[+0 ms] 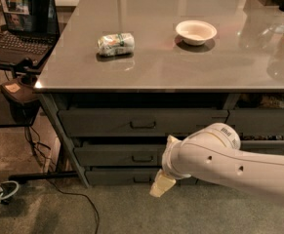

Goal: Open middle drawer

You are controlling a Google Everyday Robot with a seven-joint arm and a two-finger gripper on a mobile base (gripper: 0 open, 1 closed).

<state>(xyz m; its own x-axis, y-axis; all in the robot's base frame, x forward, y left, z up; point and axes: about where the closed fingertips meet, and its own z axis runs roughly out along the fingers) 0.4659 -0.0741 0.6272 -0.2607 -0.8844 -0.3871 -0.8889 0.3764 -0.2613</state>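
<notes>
The middle drawer (117, 155) is a wide dark grey front under the table, shut, with a small black loop handle (142, 158) at its centre. A taller drawer (131, 122) sits above it and a slimmer one (117, 176) below, both shut. My gripper (162, 184) is a cream-coloured tip at the end of the white arm (219, 155). It hangs low near the floor, in front of the slimmer drawer, just right of and below the middle drawer's handle. It touches no handle.
On the grey tabletop (180, 67) lie a crumpled snack bag (115, 44) and a white bowl (195, 31). A laptop (19, 23) stands on a side stand at the left, with cables (44, 174) on the floor. More drawers (263, 121) are at the right.
</notes>
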